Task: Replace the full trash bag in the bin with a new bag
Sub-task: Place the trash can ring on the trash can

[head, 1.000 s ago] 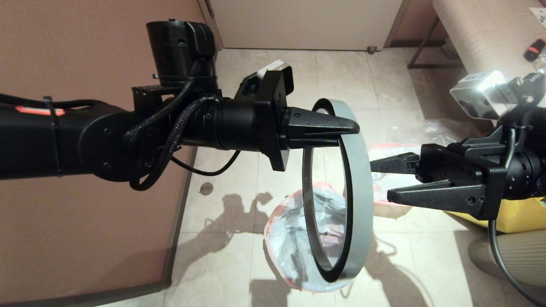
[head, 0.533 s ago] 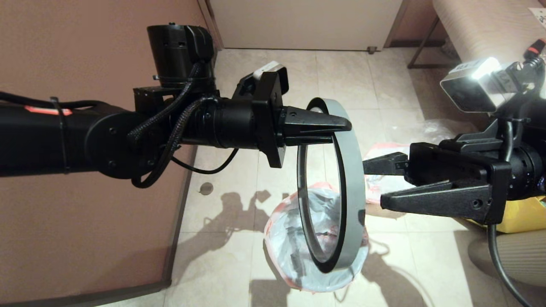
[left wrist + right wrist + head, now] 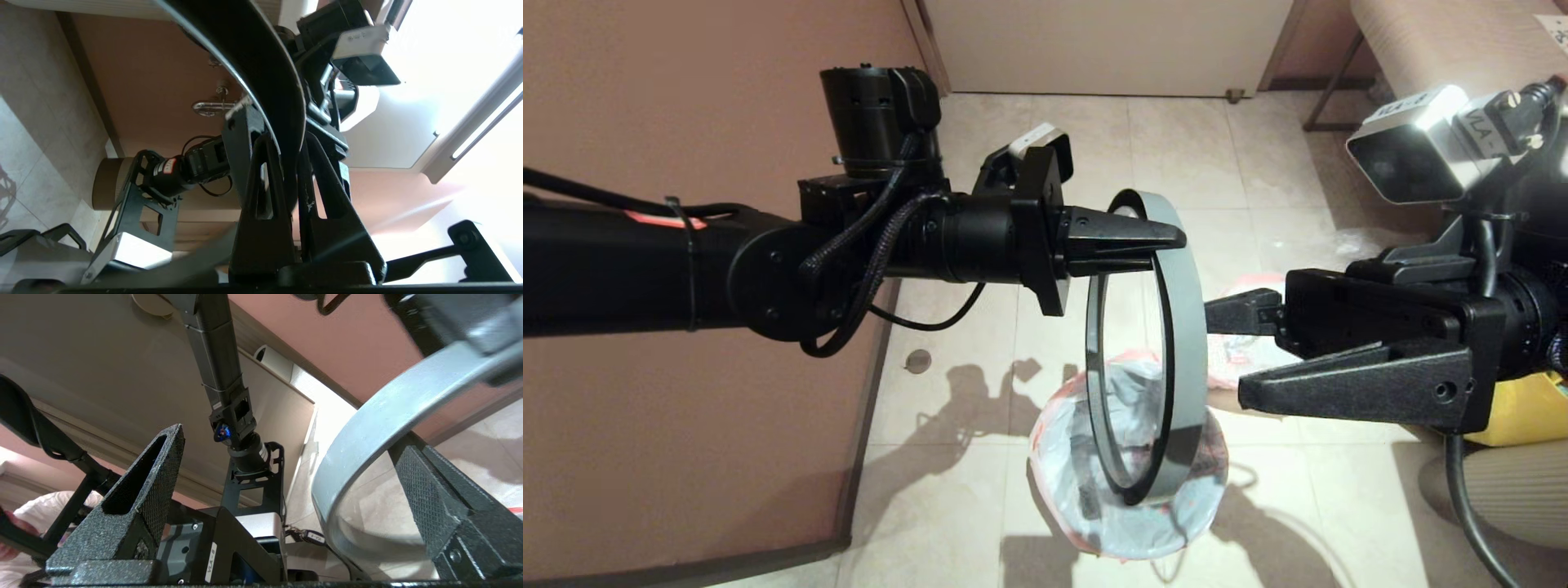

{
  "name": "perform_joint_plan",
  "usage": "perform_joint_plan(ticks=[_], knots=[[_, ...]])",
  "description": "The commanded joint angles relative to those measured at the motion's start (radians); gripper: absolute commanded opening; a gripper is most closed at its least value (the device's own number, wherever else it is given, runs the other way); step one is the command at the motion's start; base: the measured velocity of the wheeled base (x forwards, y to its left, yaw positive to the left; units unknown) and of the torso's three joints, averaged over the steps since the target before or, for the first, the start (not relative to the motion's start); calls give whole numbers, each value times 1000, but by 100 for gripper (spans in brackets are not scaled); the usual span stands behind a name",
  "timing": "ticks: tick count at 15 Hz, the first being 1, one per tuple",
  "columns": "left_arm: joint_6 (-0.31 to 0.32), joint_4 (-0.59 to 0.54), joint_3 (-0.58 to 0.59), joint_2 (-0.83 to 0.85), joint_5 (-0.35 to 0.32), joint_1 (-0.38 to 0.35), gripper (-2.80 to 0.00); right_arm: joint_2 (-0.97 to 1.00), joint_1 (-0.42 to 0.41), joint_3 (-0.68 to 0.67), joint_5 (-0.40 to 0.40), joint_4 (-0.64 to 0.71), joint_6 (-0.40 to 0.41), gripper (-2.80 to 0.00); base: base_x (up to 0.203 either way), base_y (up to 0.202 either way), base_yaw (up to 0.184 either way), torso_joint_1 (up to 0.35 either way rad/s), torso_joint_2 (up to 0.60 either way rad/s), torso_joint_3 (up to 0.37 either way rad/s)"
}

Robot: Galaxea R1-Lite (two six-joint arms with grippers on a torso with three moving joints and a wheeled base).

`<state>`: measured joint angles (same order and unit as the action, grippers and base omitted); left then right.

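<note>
Here the floor [image 3: 1094, 155] is of pale tiles, with a brown wall [image 3: 686, 449] on the robot's left. The left arm reaches across the head view from the left side, and the left claw [image 3: 1168, 245] is closed on the top of a grey ring [image 3: 1188, 327], which hangs upright in the air, edge-on to the camera. In the left wrist view the two fingers [image 3: 261, 212] pinch the dark band of the ring [image 3: 265, 69] between them.

Below the ring, on the floor, stands the bin with the full trash bag [image 3: 1066, 457] in it; the pink-red rim of the bag is folded out around the opening, and the bin's own wall I cannot see. The lower part of the ring hangs in front of the bag's mouth.

The right claw [image 3: 1225, 351] comes from the right side, level, with its jaws wide apart and holding nothing. Its tips are just beside the ring's outer edge, and in the right wrist view the ring [image 3: 367, 428] passes between the two fingers [image 3: 159, 473].

Behind the right claw, another pink-rimmed bag [image 3: 1245, 359] lies flat on the floor, and a yellow bag [image 3: 1523, 408] shows further right
</note>
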<state>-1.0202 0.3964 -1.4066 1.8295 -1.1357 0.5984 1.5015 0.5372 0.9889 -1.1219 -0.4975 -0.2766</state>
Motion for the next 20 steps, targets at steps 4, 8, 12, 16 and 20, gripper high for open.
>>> perform_joint_plan(ticks=[4,8,12,16,20], knots=[[-5,4,-9,22,3,-24,-280,33,66,6,-5,2,-3,0,0,0,0,0,0,0],[26,4,7,11,34,-23,-280,38,27,-7,3,2,0,0,0,0,0,0,0,0],[38,4,15,4,73,-22,-280,48,12,-23,22,-4,0,0,0,0,0,0,0,0],[66,6,47,-16,105,-29,-280,74,-6,-16,26,-7,6,0,0,0,0,0,0,0],[60,33,47,-9,103,-28,-280,134,7,-16,40,-66,26,0,0,0,0,0,0,0]])
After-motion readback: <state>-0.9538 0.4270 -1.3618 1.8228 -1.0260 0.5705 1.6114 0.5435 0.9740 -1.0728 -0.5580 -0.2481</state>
